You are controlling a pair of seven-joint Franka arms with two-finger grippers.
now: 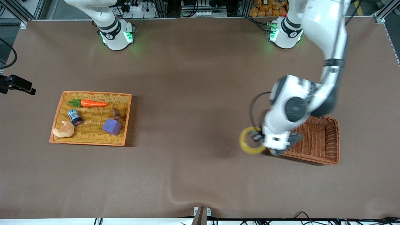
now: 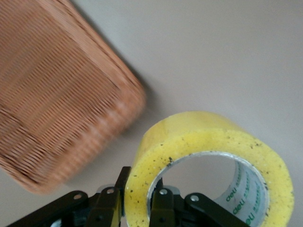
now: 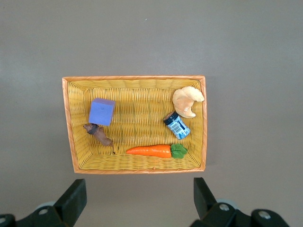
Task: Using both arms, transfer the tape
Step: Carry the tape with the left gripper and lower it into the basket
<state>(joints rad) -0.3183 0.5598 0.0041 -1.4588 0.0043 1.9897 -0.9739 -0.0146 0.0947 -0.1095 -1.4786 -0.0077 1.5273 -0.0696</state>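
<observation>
Fingers of the left gripper are clamped through the wall of the ring-shaped roll of translucent yellow tape, one inside the grey-white core and one outside, so you are carrying the tape off the brown table, just past the edge of the dark woven wicker basket. In the front view the roll sits at nine o'clock from the left wrist, its open hole facing roughly up toward that camera, its axis near upright. The right gripper waits with its fingers spread wide, high over the yellow woven tray at the right arm's end of the table, which holds an orange toy carrot, a purple cube, a croissant, a small blue-and-white can and a small brown piece. The two grippers are well apart, the tape lying toward three o'clock from the tray.
</observation>
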